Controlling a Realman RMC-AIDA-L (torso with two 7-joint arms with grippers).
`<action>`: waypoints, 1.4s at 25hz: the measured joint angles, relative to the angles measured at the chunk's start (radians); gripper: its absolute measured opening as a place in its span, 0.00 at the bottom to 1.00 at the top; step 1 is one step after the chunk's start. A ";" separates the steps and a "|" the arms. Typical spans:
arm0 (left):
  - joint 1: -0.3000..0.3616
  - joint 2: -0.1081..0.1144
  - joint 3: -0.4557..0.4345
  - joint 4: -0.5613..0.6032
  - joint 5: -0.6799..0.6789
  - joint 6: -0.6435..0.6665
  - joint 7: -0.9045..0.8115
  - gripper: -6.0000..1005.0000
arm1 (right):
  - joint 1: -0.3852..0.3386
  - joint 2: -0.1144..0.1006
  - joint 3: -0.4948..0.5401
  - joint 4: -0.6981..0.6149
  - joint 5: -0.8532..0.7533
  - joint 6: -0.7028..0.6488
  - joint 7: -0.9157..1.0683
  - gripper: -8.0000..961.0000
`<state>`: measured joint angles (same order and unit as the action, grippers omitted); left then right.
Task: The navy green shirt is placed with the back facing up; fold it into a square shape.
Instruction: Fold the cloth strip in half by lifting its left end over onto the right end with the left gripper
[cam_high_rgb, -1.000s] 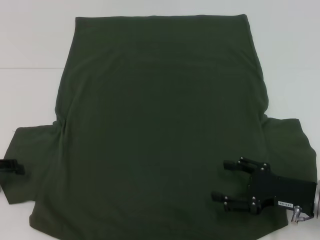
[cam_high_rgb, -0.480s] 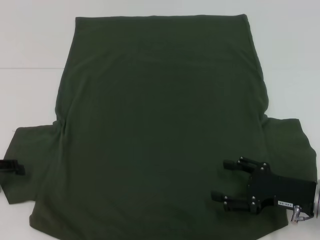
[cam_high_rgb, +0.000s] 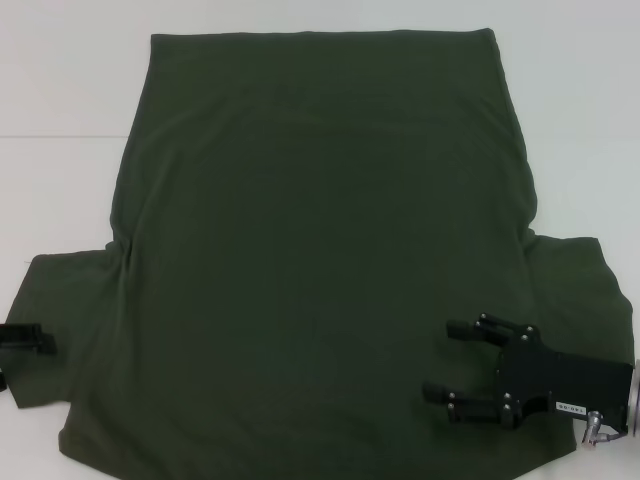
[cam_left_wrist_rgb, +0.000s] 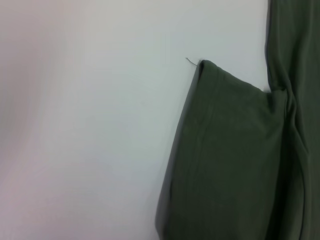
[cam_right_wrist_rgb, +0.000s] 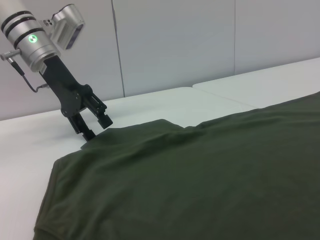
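The navy green shirt (cam_high_rgb: 320, 230) lies spread flat on the white table, plain side up, hem at the far end and sleeves toward me. My right gripper (cam_high_rgb: 438, 360) is open above the shirt's near right part, just inside the right sleeve (cam_high_rgb: 580, 290), with nothing between its fingers. At the outer edge of the left sleeve (cam_high_rgb: 60, 300) sits my left gripper (cam_high_rgb: 28, 338). The right wrist view shows that left gripper (cam_right_wrist_rgb: 97, 127) open, its tips at the sleeve's edge on the shirt (cam_right_wrist_rgb: 200, 175). The left wrist view looks down on the left sleeve (cam_left_wrist_rgb: 225, 160).
The white table (cam_high_rgb: 60, 150) surrounds the shirt, with a seam line (cam_high_rgb: 50, 136) across its far left. Grey wall panels (cam_right_wrist_rgb: 175, 45) stand beyond the table in the right wrist view.
The left gripper has shifted slightly toward me along the left sleeve's edge. The right gripper and the shirt have not moved.
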<state>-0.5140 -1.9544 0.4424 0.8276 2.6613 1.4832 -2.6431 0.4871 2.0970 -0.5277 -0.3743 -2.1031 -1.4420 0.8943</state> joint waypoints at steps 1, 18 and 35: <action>-0.001 0.000 0.000 -0.001 0.000 0.000 0.000 0.94 | 0.000 0.000 0.000 0.000 0.000 0.000 0.000 0.95; -0.033 -0.006 -0.007 -0.053 -0.025 -0.021 0.022 0.93 | -0.003 0.000 -0.002 0.000 0.000 -0.001 0.000 0.95; -0.029 -0.015 0.004 -0.048 -0.038 -0.060 0.055 0.80 | -0.004 0.000 -0.002 0.000 0.000 -0.007 0.000 0.95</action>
<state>-0.5433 -1.9691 0.4465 0.7795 2.6233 1.4231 -2.5880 0.4834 2.0969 -0.5292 -0.3743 -2.1031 -1.4494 0.8943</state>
